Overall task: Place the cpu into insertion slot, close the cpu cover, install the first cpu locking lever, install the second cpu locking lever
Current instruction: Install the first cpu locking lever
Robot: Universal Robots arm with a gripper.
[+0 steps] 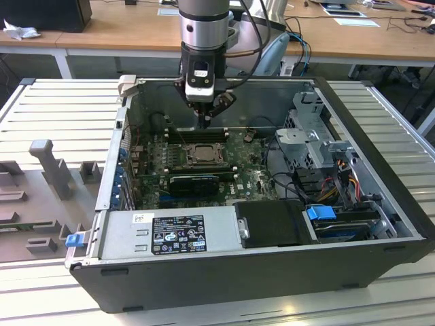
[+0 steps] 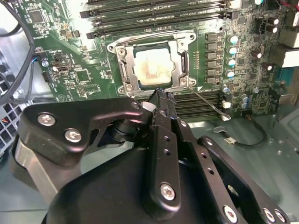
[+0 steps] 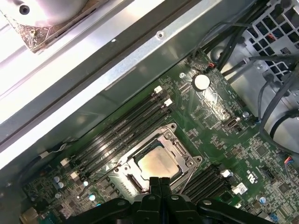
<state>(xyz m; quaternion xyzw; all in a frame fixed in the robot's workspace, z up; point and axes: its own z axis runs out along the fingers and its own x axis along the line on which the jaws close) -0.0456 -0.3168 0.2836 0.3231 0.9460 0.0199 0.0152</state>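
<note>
The cpu (image 2: 153, 66) (image 3: 159, 163) (image 1: 202, 154) lies flat in the insertion slot (image 2: 122, 65), its silver top showing through the window of the cpu cover (image 2: 180, 56) (image 3: 184, 156), which lies down over it. A thin locking lever (image 2: 210, 103) sticks out slantwise from one socket corner. Another lever wire (image 2: 154, 35) runs along the socket's edge by the memory slots. My gripper (image 1: 206, 122) (image 2: 161, 93) (image 3: 160, 183) hangs over the socket's edge, fingers shut together and holding nothing. Its tip is close to the corner where the slanted lever starts.
Long black memory slots (image 2: 154, 14) (image 3: 121, 133) flank the socket. A black expansion card (image 1: 194, 182) lies in front of it in the exterior view. The case walls (image 1: 122, 142), a drive cage (image 1: 309, 132) and loose cables (image 1: 340, 180) ring the motherboard.
</note>
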